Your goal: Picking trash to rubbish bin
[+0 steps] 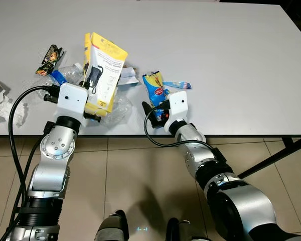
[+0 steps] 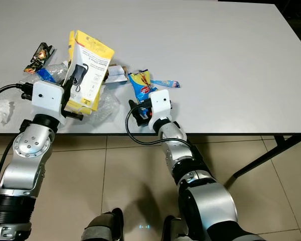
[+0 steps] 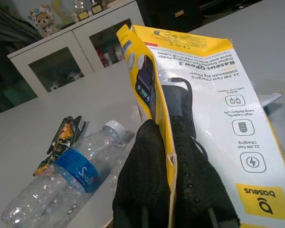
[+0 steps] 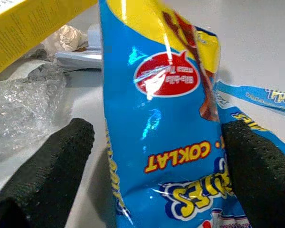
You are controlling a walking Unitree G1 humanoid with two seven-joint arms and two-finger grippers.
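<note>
A lived-in home room: white glass-door cabinet (image 3: 80, 57) with a teddy bear (image 3: 42, 20), tiled floor (image 1: 140, 186).

Box (image 1: 104, 70) left of snack packet (image 1: 155, 88), bottle (image 1: 65, 74) behind-left, all on table (image 1: 215, 60)

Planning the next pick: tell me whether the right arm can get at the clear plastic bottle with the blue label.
Probably not now. The right gripper straddles the blue snack wrapper, and the yellow cardboard package in the left gripper stands between it and the clear plastic bottle with the blue label.

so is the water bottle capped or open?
Capped. The clear plastic bottle lies on its side on the table, white cap on, and looks empty.
</note>
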